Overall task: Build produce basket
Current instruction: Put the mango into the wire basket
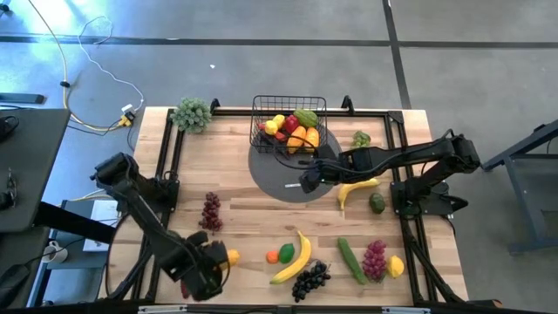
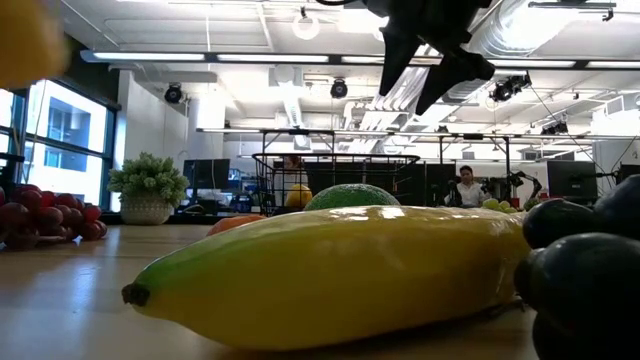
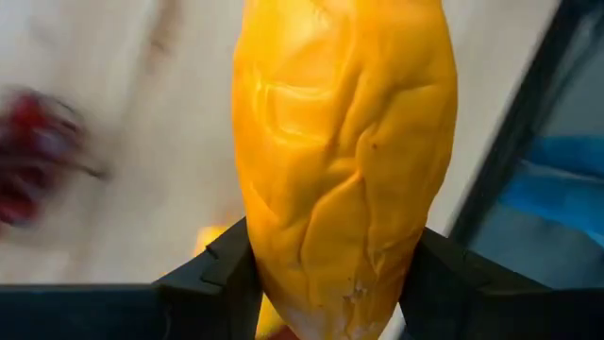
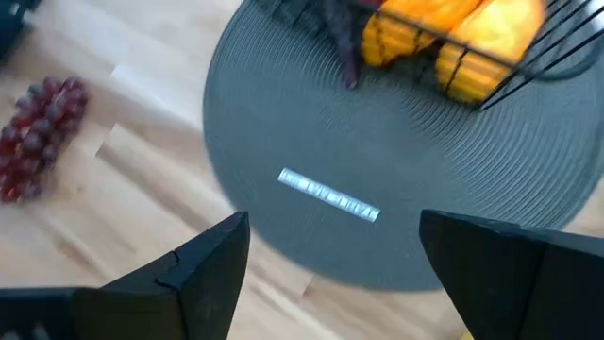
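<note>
The left arm reaches down the table's left side to its near edge, where the left gripper [image 3: 330,283] is clamped on a yellow-orange fruit [image 3: 344,151]; the wrist view shows its skin waxy, creased and dimpled, an elongated oval that bulges out between the two dark fingers [image 3: 222,274]. The right arm stretches in from the right edge, folded at the elbow, and carries the right gripper [image 4: 330,274] above the grey mat [image 4: 406,161], fingers spread wide and holding nothing. The mat is round with fine concentric ribbing and a small pale label. The basket [image 1: 289,125] stands on the mat's far part, a black rectangular wire grid already holding red, yellow, orange and green pieces. The table [image 1: 253,218] is pale planked wood in a dark frame. Loose on it lie a smooth curved banana [image 1: 295,260] near the front, black grapes [image 1: 310,280] just beside it, red grapes [image 1: 210,210] to the left, a second banana [image 1: 356,188] beside the right gripper, a cucumber [image 1: 350,259] and a knobbly purple grape bunch [image 1: 375,258]. A leafy green bunch [image 1: 192,114] sits at the far left corner.
</note>
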Motion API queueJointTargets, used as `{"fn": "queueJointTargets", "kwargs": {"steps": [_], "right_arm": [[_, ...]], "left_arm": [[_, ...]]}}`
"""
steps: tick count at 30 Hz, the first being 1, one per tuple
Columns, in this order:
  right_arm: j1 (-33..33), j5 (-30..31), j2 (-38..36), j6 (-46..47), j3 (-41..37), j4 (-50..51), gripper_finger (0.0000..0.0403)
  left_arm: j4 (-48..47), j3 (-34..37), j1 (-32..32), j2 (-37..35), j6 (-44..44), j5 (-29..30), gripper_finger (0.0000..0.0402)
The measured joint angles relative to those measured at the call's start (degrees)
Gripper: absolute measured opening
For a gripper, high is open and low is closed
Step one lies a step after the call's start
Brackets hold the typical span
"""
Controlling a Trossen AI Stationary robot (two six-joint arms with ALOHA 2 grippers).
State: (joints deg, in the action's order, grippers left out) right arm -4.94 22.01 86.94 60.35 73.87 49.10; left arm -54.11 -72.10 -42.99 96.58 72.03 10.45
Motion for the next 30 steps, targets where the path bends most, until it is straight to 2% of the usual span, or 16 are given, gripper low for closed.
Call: {"fn": "queueJointTargets", "kwargs": {"steps": [7,17,25,30], "right_arm": [[0.2,6.7,0.0,1.3,0.0,0.7,0.0291],[3.3,9.1,0.0,5.5,0.0,6.1,0.0291],[7.1,9.4,-0.3,5.7,0.0,6.1,0.0291],[10.0,9.9,-2.0,5.5,0.0,5.9,0.0291]], "left_arm": [[-2.3,0.0,7.9,-6.6,-8.4,5.4,0.0176],[-2.7,0.0,22.4,-15.2,-23.4,11.4,0.0176],[-0.2,0.0,35.5,-18.6,-34.7,12.3,0.0177],[4.0,0.0,43.3,-18.9,-42.1,9.9,0.0177]]}}
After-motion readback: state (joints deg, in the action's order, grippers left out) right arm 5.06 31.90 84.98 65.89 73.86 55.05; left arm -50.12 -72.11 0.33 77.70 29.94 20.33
